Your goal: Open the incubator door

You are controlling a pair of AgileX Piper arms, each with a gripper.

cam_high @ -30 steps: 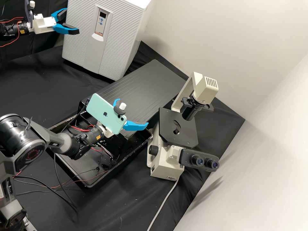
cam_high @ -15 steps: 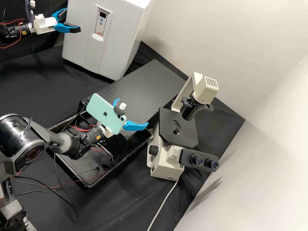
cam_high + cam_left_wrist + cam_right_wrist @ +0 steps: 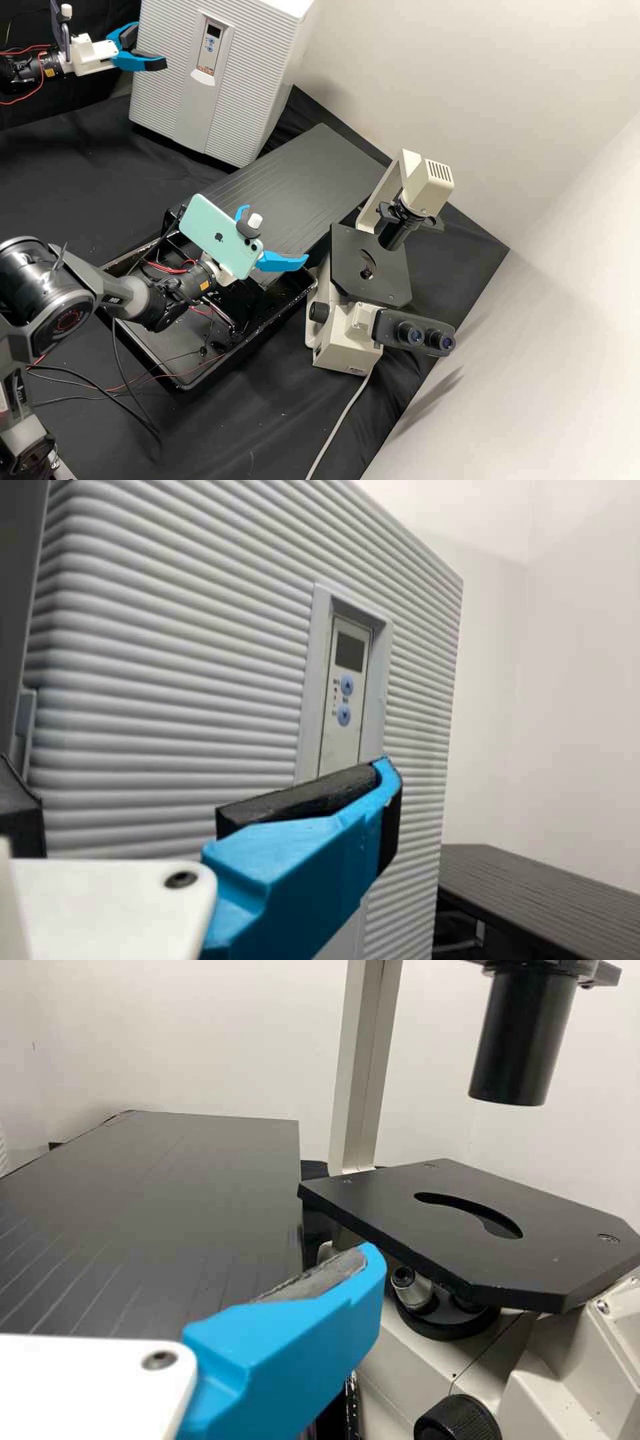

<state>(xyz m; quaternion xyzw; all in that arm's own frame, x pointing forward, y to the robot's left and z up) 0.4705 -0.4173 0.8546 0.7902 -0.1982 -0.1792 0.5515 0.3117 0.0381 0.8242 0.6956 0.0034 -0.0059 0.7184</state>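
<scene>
- Risk: L hand (image 3: 151, 45) may slip off the door (image 3: 247, 87) edge, b/c its grip there could be too shallow or off-angle.
- Poss. bump: finger (image 3: 300, 880) looks v. close to the ribbed front nr the panel (image 3: 350, 650); swinging in tight could scrape it.
- If door sticks, a hard pull might drag the incubator (image 3: 283, 87) on the surface (image 3: 40, 160).
- Door looks shut, on incubator's front; L hand at its side edge, contact can't tell.
- L hand: fairly wide, nothing seen gripped.
- R hand (image 3: 275, 232): also spread, empty, nr scope (image 3: 373, 267).
</scene>
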